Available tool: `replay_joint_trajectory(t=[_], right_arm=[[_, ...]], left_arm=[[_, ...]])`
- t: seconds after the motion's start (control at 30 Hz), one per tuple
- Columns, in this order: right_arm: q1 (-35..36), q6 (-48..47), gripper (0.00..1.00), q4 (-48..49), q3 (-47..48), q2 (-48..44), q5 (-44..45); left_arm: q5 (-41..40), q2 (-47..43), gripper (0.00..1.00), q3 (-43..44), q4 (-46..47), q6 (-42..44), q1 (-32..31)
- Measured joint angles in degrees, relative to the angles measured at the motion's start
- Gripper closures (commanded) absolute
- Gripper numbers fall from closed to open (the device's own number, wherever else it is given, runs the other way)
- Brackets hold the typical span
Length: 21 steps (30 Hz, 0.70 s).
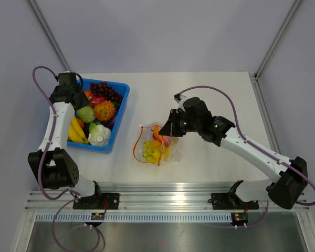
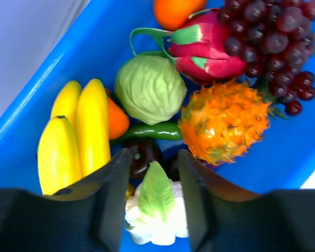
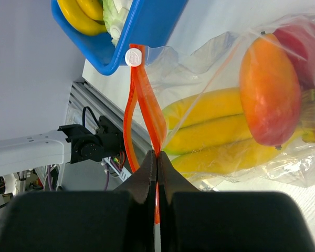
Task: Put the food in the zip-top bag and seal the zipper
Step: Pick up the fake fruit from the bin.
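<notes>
The clear zip-top bag [image 1: 156,147] lies on the table and holds yellow bananas [image 3: 215,131], an orange fruit [image 3: 266,89] and a red piece [image 3: 304,39]. Its red-orange zipper [image 3: 142,110] carries a white slider [image 3: 133,56]. The two strips bow apart between the slider and my jaws. My right gripper [image 3: 157,160] is shut on the zipper strip at the bag's edge; it also shows in the top view [image 1: 169,130]. My left gripper [image 2: 155,173] is open and empty, hovering over the blue tray [image 1: 121,105] above a white cauliflower [image 2: 157,210].
The tray [image 2: 68,58] holds bananas [image 2: 79,136], a cabbage [image 2: 149,89], a dragon fruit [image 2: 205,47], dark grapes [image 2: 273,37], a spiky orange melon [image 2: 226,121] and a green chilli [image 2: 152,131]. An aluminium rail [image 1: 163,202] runs along the table's near edge.
</notes>
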Motion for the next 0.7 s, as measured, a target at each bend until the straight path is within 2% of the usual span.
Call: replay_joint_trajectory(t=[0.1,0.3,0.47,0.6,0.7], right_arm=[[0.0,0.0,1.00,0.0,-0.1,-0.1,0.0],[0.0,0.0,1.00,0.0,-0.1,-0.1,0.0],[0.0,0.0,1.00,0.0,-0.1,-0.1,0.0],[0.0,0.0,1.00,0.0,-0.1,-0.1,0.0],[0.0,-0.1,1.00,0.0,-0.1,-0.1,0.0]], left_arm=[[0.6,1.4,0.38,0.0,-0.2,-0.4,0.6],[1.2,6.4,0.38,-3.4,0.4,-0.8,0.6],[1.1,11.7,0.34,-8.5,1.2,-1.4,0.5],[0.5,14.3,0.20,-9.5,2.0,-1.6,0.1],[-0.1,15.0,0.18,-9.6,3.0,-2.1,0.2]])
